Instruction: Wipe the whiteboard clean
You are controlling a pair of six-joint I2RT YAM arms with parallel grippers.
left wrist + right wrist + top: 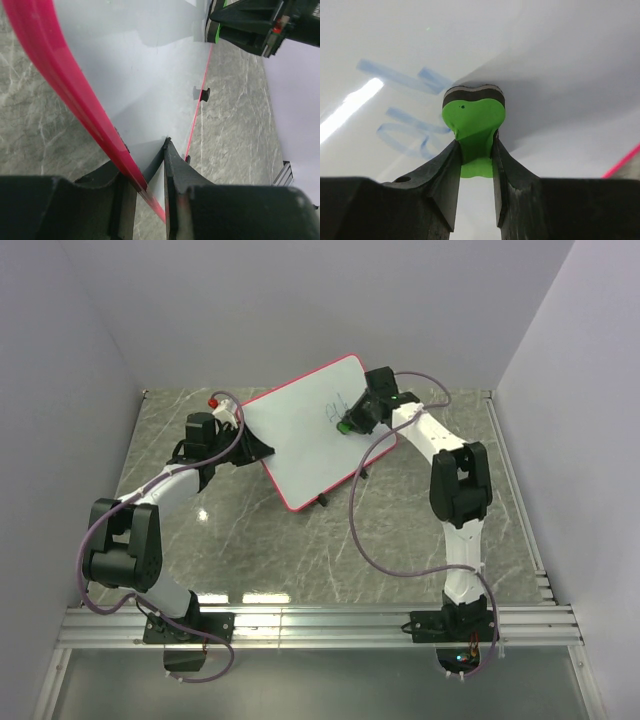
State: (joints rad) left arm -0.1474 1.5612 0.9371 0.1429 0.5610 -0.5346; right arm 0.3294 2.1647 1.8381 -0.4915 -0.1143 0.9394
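Near the marble counter's point(250, 540) far edge, the left hand point(150, 172) clamps the whiteboard point(300, 445) by its rim. The right hand point(476, 150) grips the green eraser point(474, 117) against it, with the blue writing point(405, 80) just beside, toward the far-left corner.

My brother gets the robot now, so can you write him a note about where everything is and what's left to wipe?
The left gripper is shut on the whiteboard, clamping its pink-red rim.
The right gripper is shut on the green eraser, with its dark pad pressed on the board right beside the blue marks.
Done: the eraser is in hand and at the writing.
Left: the blue marks are unwiped, so rub across them until the board is white.
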